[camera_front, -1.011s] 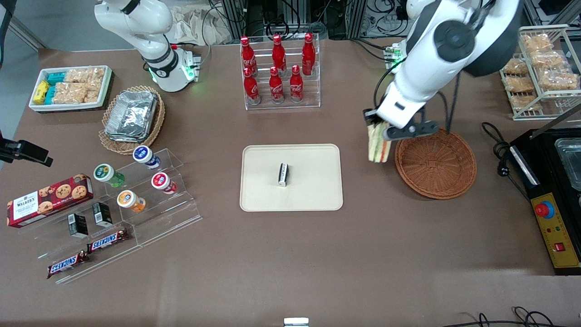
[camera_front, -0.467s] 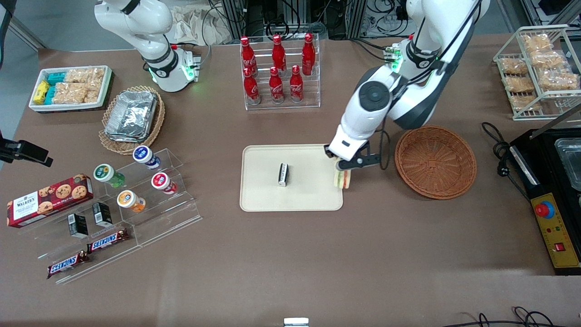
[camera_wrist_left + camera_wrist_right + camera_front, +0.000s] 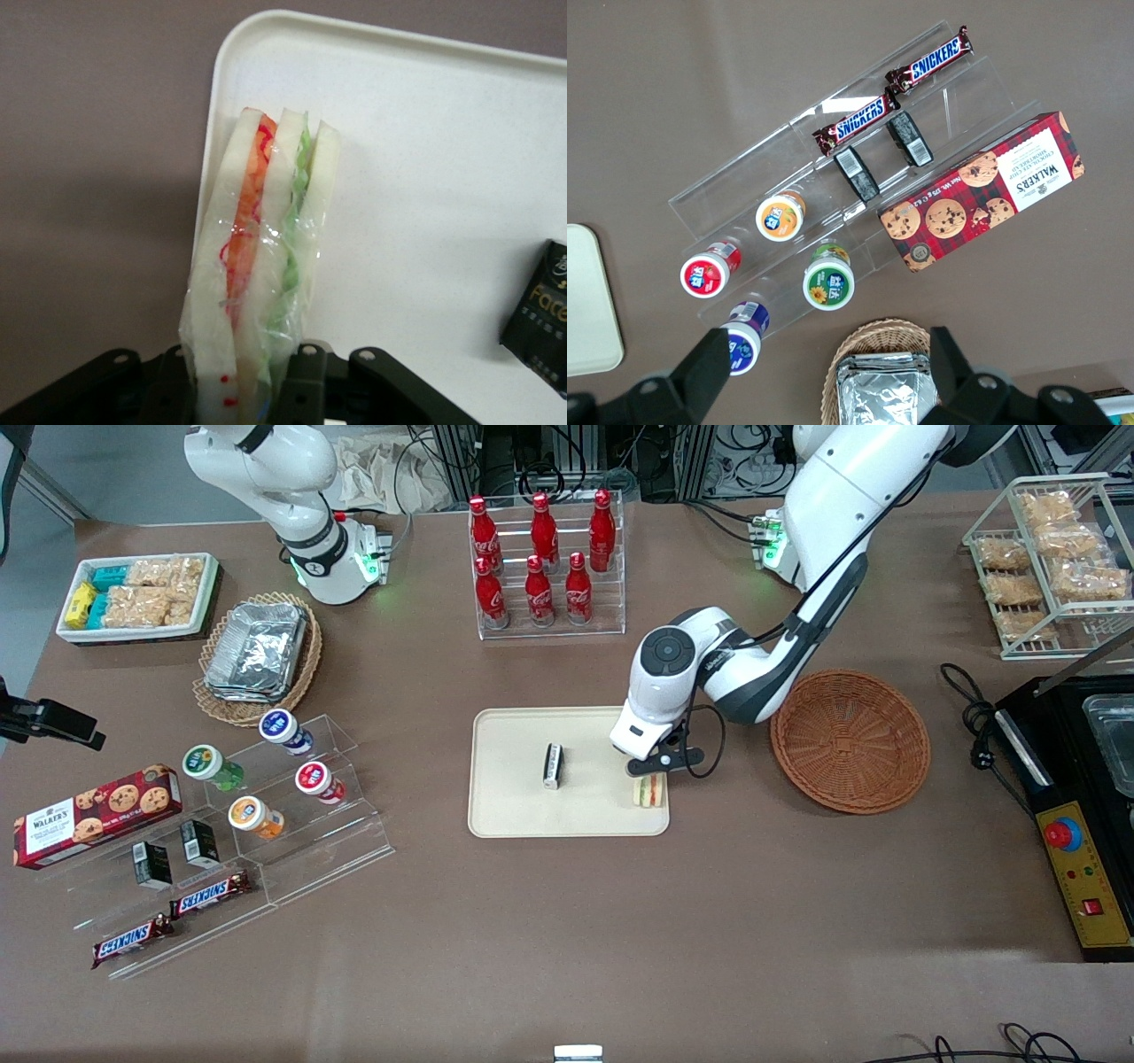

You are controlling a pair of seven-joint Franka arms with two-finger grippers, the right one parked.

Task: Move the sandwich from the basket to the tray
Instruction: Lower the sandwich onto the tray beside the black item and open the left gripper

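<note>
Seemingly gripper (image 3: pixel 649 773) clamps sandwich (image 3: pixel 650 790) over tray (image 3: pixel 514 815).

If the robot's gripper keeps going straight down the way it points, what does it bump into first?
Probably the tray. The gripper points down over the tray's edge, shut on the sandwich, so the sandwich's lower end would touch first.

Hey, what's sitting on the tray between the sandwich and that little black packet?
Nothing: in the front view, bare tray separates the sandwich, shut in the gripper near the tray's rim, from the black packet. The left wrist view shows the same gap.
</note>
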